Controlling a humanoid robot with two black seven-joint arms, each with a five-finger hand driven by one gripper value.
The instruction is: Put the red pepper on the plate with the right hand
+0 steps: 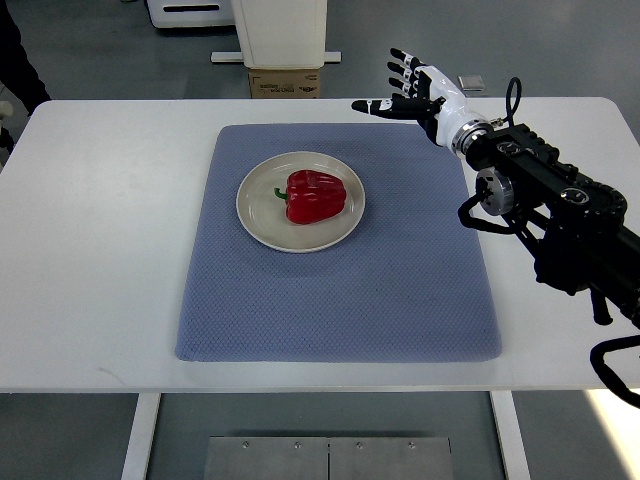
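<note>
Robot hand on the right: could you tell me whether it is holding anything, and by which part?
Nothing; the right robot hand is open, and the red pepper lies on the plate.

No legible text anywhere. Cardboard box [285, 82] on the floor at 12 o'clock, beyond the table's [100, 200] far edge: dark print along its front face, too small and blurred to read. No labels, brands or numbers can be made out on anything else in view.
</note>
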